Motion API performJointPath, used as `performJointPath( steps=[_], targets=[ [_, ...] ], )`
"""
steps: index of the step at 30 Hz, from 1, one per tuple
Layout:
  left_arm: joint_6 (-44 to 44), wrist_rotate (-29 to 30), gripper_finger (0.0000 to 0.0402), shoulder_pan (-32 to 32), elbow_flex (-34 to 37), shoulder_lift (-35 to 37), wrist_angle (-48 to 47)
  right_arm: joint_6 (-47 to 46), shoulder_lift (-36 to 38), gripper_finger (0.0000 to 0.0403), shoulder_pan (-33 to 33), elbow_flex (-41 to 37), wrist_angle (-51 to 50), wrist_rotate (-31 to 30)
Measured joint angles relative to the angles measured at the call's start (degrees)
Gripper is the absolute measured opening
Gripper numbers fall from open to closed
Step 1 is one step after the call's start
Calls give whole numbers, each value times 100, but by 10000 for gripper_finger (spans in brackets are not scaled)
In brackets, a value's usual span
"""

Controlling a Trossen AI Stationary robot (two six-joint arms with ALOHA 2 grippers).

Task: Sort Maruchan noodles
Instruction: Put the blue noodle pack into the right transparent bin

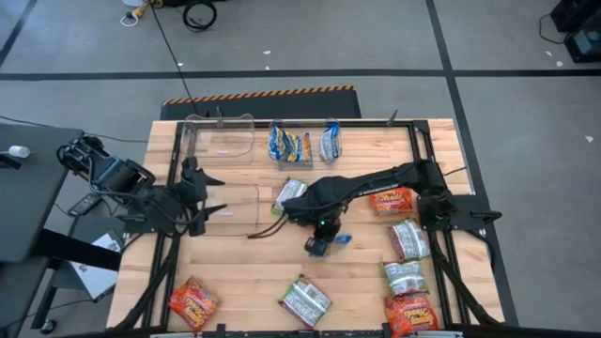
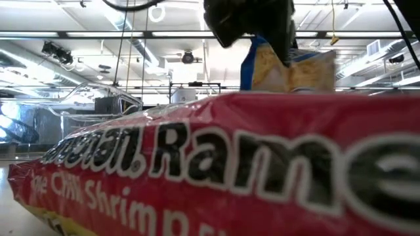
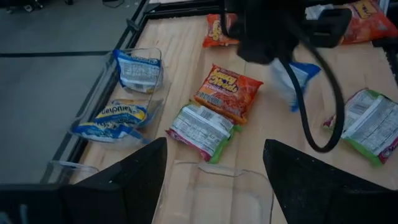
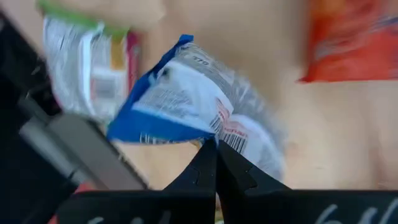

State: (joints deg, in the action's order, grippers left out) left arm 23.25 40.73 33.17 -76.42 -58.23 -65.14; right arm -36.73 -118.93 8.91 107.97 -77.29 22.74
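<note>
A blue noodle packet (image 4: 186, 106) hangs over mid-table, pinched at one edge by the right gripper (image 4: 214, 149), whose fingers are closed on it. The left gripper (image 3: 214, 168) waits spread wide over a clear bin (image 1: 230, 202). In the low view, a red packet (image 2: 216, 170) fills the foreground, hiding the table.

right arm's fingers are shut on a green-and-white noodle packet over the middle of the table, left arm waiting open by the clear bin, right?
Not quite: the right gripper holds a blue packet, as the right wrist view shows. The rest stands: left gripper waits open by the clear bin.
</note>
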Motion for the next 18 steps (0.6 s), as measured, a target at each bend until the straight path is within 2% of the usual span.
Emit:
performJointPath(
  steps=[2, 4, 10, 12, 18],
  targets=[
    [-96, 7, 272, 0, 0, 61, -8, 161, 0, 4, -17, -239, 136, 192],
    [-212, 30, 272, 0, 0, 137, -10, 341, 2, 4, -62, -458, 121, 59],
    [-897, 484, 272, 0, 0, 401, -101, 972, 2, 23, -394, -1093, 110, -1479],
    [-1054, 658, 272, -27, 0, 531, -133, 1105, 2, 40, -532, -1230, 18, -1820],
    [-1255, 770, 272, -235, 0, 888, -294, 1496, 2, 129, -1016, -1311, -935, -2145]
  ],
)
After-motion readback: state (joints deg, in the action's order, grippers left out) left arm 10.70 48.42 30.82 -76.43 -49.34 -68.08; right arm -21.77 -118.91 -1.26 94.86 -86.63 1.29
